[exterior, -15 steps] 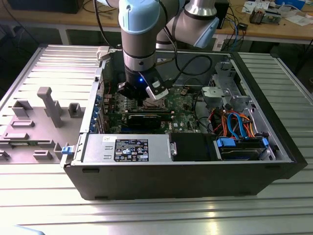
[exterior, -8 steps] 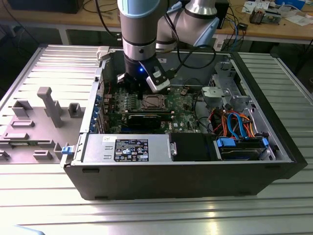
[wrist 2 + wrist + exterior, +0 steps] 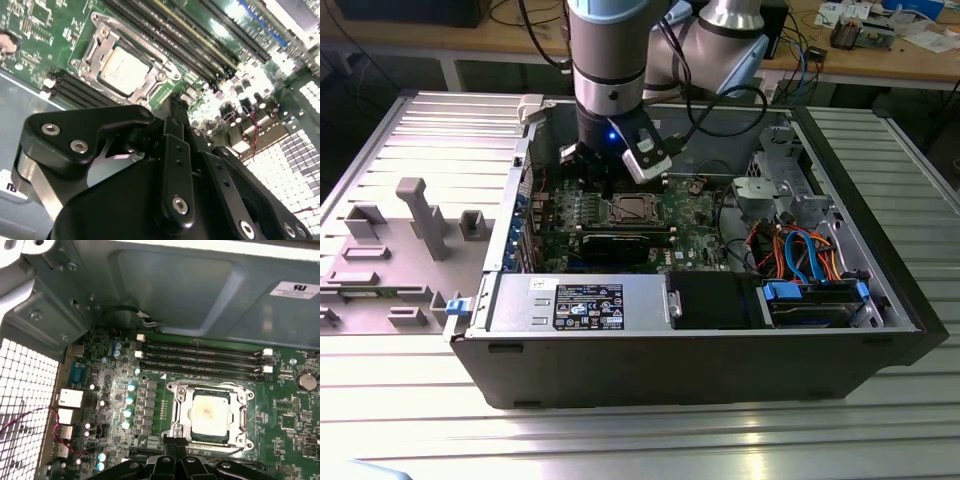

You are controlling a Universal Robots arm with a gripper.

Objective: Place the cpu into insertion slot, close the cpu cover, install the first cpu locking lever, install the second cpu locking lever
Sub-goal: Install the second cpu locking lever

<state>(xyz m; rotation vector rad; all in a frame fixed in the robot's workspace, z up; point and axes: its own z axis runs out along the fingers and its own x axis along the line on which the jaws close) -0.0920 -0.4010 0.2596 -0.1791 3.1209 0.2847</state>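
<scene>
Gripper (image 3: pixel 175 452) hangs just beside the near edge of the socket, fingertips drawn together to a narrow point, nothing between them. In the second wrist view the same black linkage (image 3: pixel 175 117) ends close by the socket frame's corner; whether the tip touches the frame cannot be told.

Just past the tip: the cpu (image 3: pixel 211 413), silvery top up, lies flat in the insertion slot (image 3: pixel 176 412), whose contact field is hidden under it. The cpu cover (image 3: pixel 242 412) is down around the chip, which shows through the cover's window; same in the second wrist view, cpu (image 3: pixel 122 70) framed by cover (image 3: pixel 102 45).

Judgement: placing and cover closing look done; work stands at the locking levers. Which lever is latched, if any, cannot be made out. A lever move would call for a pointed push on a thin wire arm, down and under its catch, without sliding onto the chip.

Farther: memory slots (image 3: pixel 200 357), then the case wall (image 3: pixel 170 285). In the exterior view the arm (image 3: pixel 610 60) stands over the open case (image 3: pixel 680 350).
</scene>
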